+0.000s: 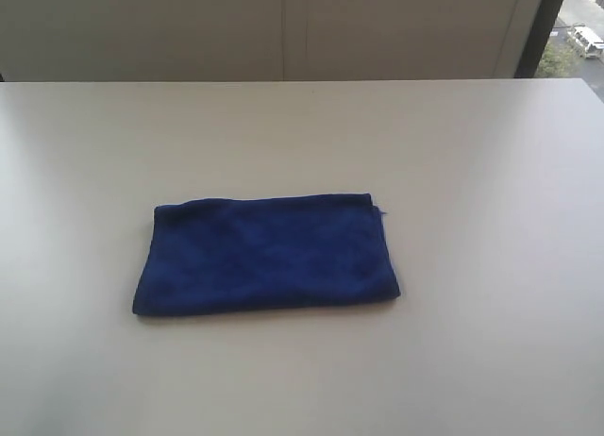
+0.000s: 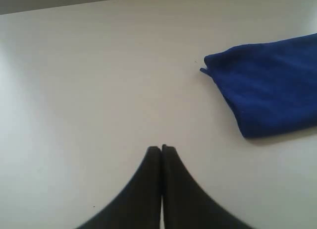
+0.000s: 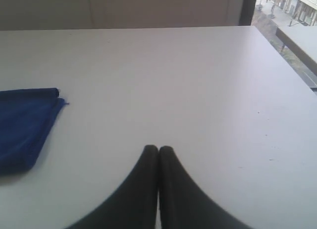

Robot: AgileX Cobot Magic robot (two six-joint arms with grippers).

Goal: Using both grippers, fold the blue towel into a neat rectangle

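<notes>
The blue towel [image 1: 267,255] lies flat in the middle of the white table [image 1: 472,172], folded into a layered rectangle with a short thread tail at its far right corner. In the left wrist view the blue towel [image 2: 270,85] shows off to one side, well apart from my left gripper [image 2: 161,148], which is shut with nothing between its black jaws. The right wrist view catches one end of the blue towel [image 3: 25,125], also apart from my right gripper [image 3: 158,148], shut and empty. Neither arm appears in the exterior view.
The table's far edge [image 1: 302,81] meets a pale wall. A window [image 1: 576,30] with a street outside is at the back right. The table's right edge [image 3: 287,55] runs beside it.
</notes>
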